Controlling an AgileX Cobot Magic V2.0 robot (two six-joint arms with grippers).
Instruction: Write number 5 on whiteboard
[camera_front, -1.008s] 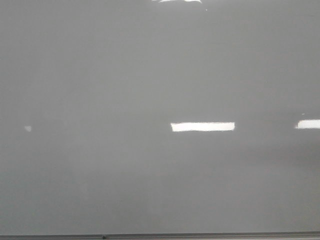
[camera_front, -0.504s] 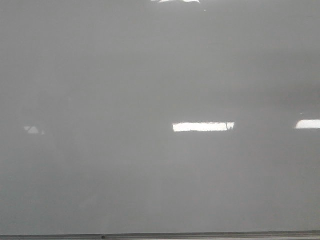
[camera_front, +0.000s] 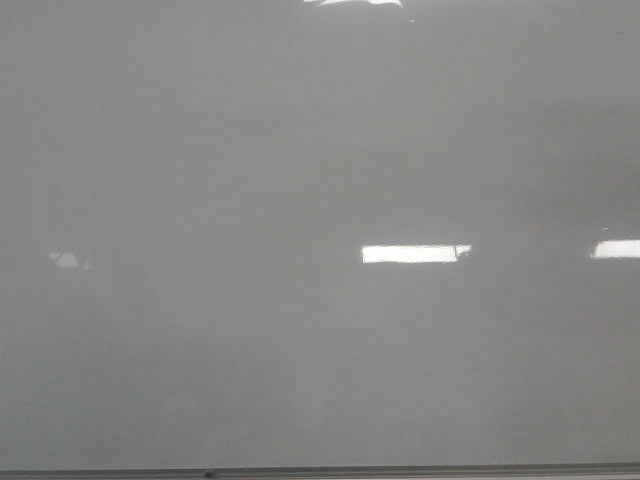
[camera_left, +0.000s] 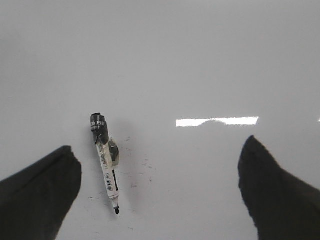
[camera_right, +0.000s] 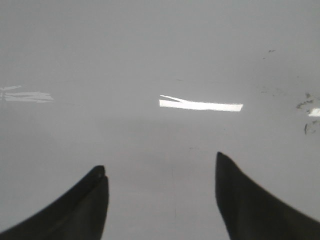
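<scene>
From my station, the left gripper (camera_left: 159, 192) stood wide open and empty above the whiteboard (camera_left: 200, 60). The marker (camera_left: 105, 167) lay flat between its fingers, closer to one finger (camera_left: 37, 192) than the other, long axis running roughly along the reach, uncapped tip toward the wrist, black end away. It looked white-barrelled, labelled. I judged the left arm nearer; the right gripper (camera_right: 161, 200) also hung open, holding nothing, no marker in its view. No number 5 showed yet.

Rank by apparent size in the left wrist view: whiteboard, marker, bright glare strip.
1. whiteboard, fills the view.
2. marker and glare strip look similar in length; too close to rank.
</scene>
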